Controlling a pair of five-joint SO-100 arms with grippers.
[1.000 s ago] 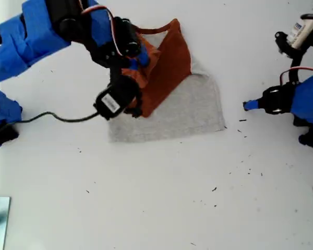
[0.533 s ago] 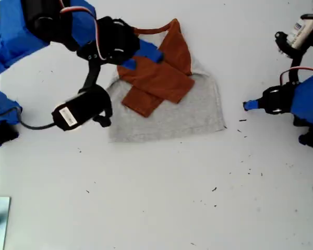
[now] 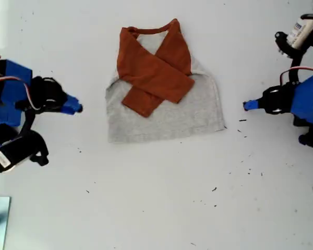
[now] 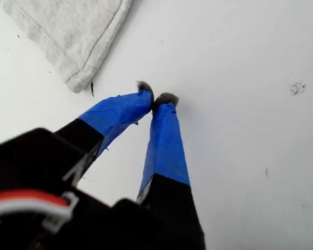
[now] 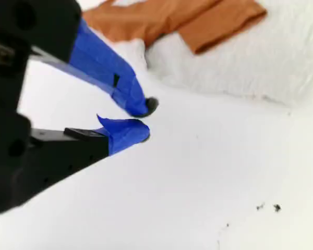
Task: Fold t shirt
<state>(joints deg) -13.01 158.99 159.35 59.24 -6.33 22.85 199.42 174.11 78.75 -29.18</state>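
Now found my second gripper [image 3: 77,108] pulled back off the shirt [image 3: 167,117] to the exterior view's left of it, clear of the cloth; a second ago had it over the chest with a sleeve. Left that sleeve lying released. Found both sleeves [image 3: 156,78] crossed flat over the grey body, cuff end resting near the middle. Judged the sleeve folds done and the body fold not yet made.

Found the jaws of my second gripper narrowly parted, holding nothing, tips just off the desk [image 3: 146,198]. Found my first gripper [image 3: 246,105] at the exterior view's right of the shirt, tips pressed together and empty, near the lower hem corner but not touching it.

Edges: recorded the hem straight along the shirt's lower side, both lower corners exposed and free, collar end uncovered. Noted a slight flare of grey past the sleeves at each side.

Room: found bare desk all round the shirt, widest below the hem; only small dark specks [image 3: 249,169] there. Judged both lower corners reachable without crossing arms.
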